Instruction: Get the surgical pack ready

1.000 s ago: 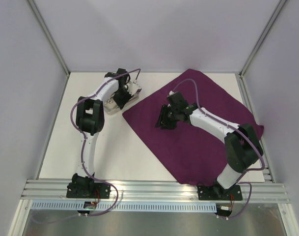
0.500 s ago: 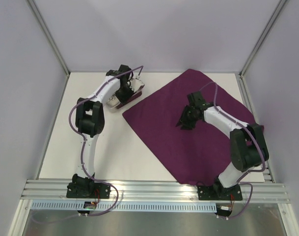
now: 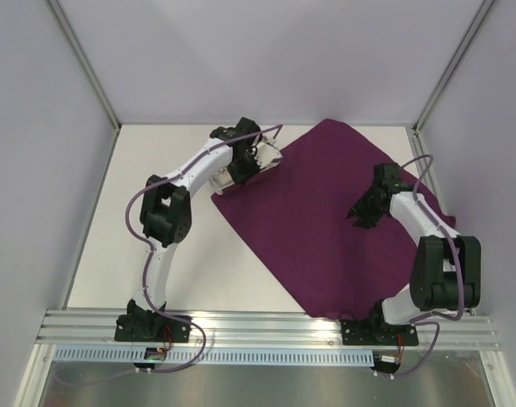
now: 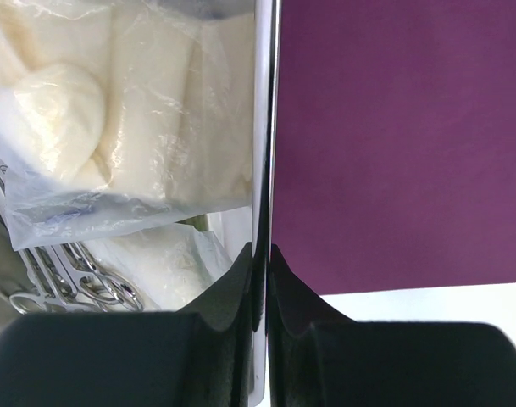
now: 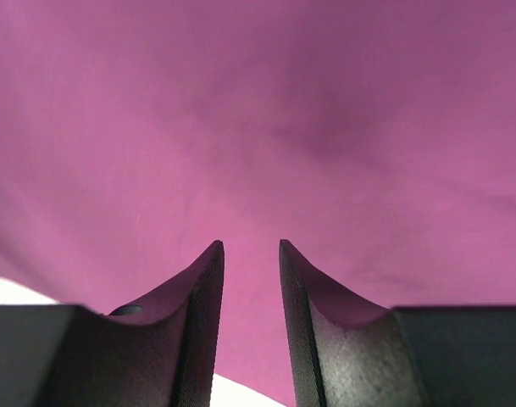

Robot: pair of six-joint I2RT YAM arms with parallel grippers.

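Left pincer (image 4: 262, 253) pinches the tray (image 4: 262, 127) by its rim, gauze (image 4: 139, 110) and clamps (image 4: 75, 284) inside, at the edge of the cloth (image 4: 393, 136). Right pincer (image 5: 251, 254) hangs over the cloth, jaws a little apart, holding nothing. Next, I think, the tray must be set down in the cloth's middle.

Bright, even light; soft wrist-view blur
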